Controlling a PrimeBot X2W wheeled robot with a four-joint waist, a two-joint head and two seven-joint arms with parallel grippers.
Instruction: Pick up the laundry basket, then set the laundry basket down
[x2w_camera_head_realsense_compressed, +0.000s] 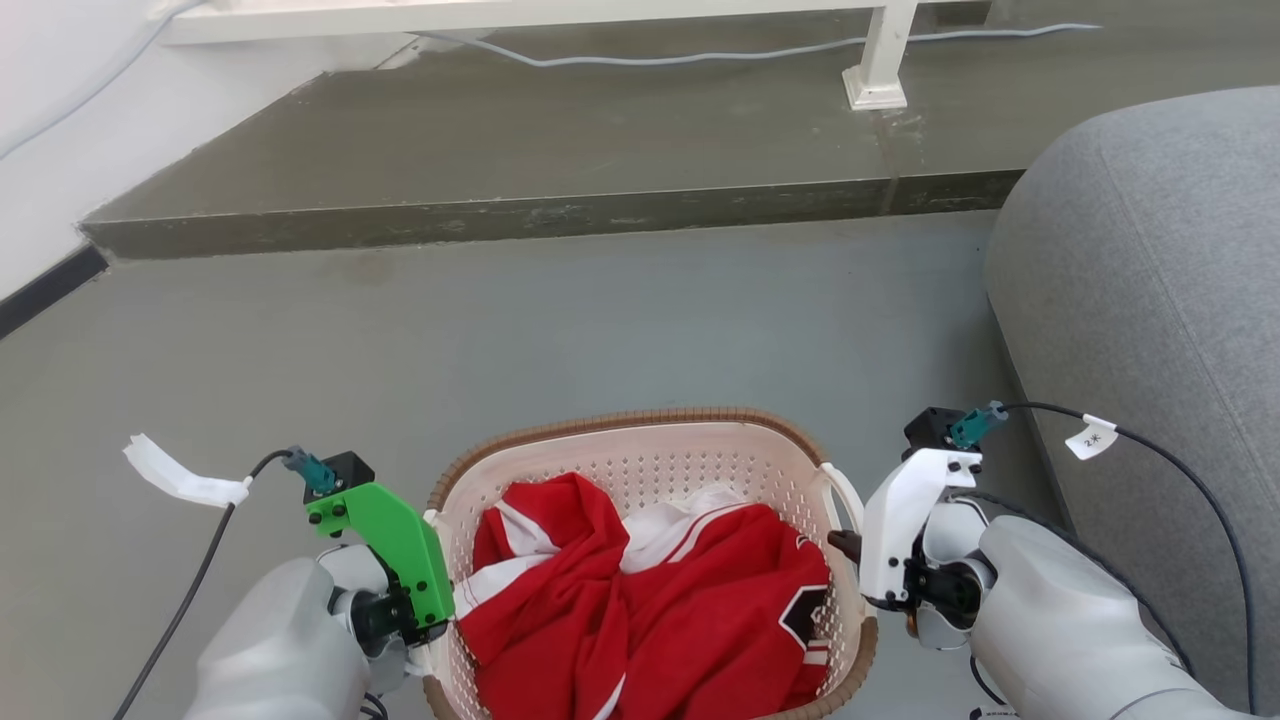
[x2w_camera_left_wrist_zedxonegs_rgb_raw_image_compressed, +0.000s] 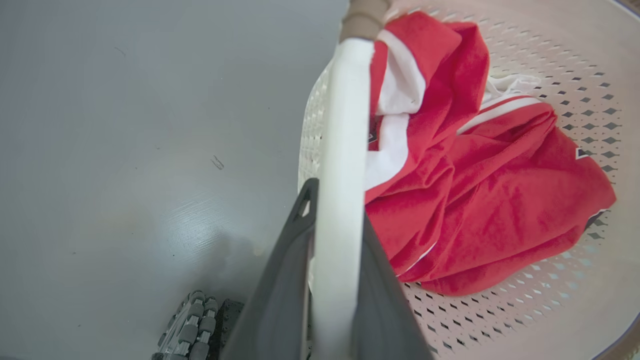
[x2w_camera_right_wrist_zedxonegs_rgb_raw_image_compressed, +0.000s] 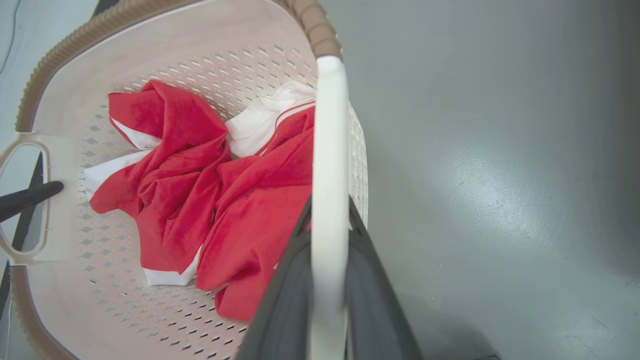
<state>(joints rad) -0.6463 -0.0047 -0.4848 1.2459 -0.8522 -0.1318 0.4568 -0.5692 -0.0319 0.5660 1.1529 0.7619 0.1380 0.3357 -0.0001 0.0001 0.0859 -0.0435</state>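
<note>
Nearest us, the laundry basket (x2w_camera_head_realsense_compressed: 620, 420) hangs or sits between our 2 arms, with a crumpled red-and-white jersey (x2w_camera_head_realsense_compressed: 660, 590) inside. Our left gripper (x2w_camera_left_wrist_zedxonegs_rgb_raw_image_compressed: 337, 215) pinches the left handle (x2w_camera_left_wrist_zedxonegs_rgb_raw_image_compressed: 345, 125) between its 2 dark fingers, and our right gripper (x2w_camera_right_wrist_zedxonegs_rgb_raw_image_compressed: 328, 220) pinches the right handle (x2w_camera_right_wrist_zedxonegs_rgb_raw_image_compressed: 330, 125) the same way. We cannot tell whether the base touches the ground. Around it spreads a smooth grey floor (x2w_camera_head_realsense_compressed: 600, 320) with a dull sheen. A grey sofa (x2w_camera_head_realsense_compressed: 1150, 300) stands to our right. Beyond lies a raised step (x2w_camera_head_realsense_compressed: 560, 215), then a white post (x2w_camera_head_realsense_compressed: 890, 40), a pale cable (x2w_camera_head_realsense_compressed: 700, 55) and a white wall (x2w_camera_head_realsense_compressed: 60, 150) at left.
</note>
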